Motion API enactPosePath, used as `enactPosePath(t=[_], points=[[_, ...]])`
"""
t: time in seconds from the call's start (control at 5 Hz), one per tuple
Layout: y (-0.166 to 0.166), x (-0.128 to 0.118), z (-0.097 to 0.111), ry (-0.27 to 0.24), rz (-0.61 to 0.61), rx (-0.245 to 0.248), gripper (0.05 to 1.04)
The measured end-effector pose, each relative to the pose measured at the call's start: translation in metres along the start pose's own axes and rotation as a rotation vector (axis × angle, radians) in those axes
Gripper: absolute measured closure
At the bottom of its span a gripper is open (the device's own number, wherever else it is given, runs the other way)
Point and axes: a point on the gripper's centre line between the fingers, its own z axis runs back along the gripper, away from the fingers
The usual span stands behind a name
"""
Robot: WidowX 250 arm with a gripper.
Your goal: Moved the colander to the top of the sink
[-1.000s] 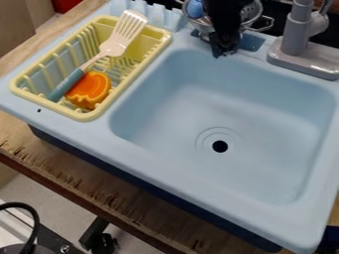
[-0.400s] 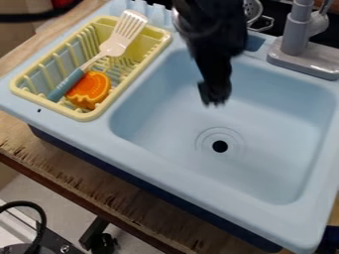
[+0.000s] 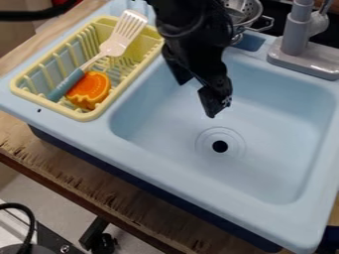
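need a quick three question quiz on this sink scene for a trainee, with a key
1. True or false: the silver metal colander is by the back edge of the light blue plastic sink.
2. Which is in the pale yellow plastic rack? a) grey faucet b) orange scalloped toy c) colander
3. Fill in: the black two-finger gripper hangs over the sink's ____.

Key: 1 true; 2 b; 3 basin

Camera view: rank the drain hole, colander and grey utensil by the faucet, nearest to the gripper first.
1. Drain hole, below the gripper in the picture
2. Colander, at the sink's top edge
3. Grey utensil, upper right, beside the faucet
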Motion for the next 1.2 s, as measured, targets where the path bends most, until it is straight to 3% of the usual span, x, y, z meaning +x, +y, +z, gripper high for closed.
enactPosePath(t=[0.2,0.6,0.8,1.2], points=[[-0.005,0.002,0.004,-0.013,0.192,-0.017,0.084],[0.005,0.004,0.010,0.042,0.504,0.054,0.084],[0.023,0.006,0.022,0.080,0.580,0.094,0.084],[0.044,-0.001,0.025,0.117,0.643,0.076,0.084]])
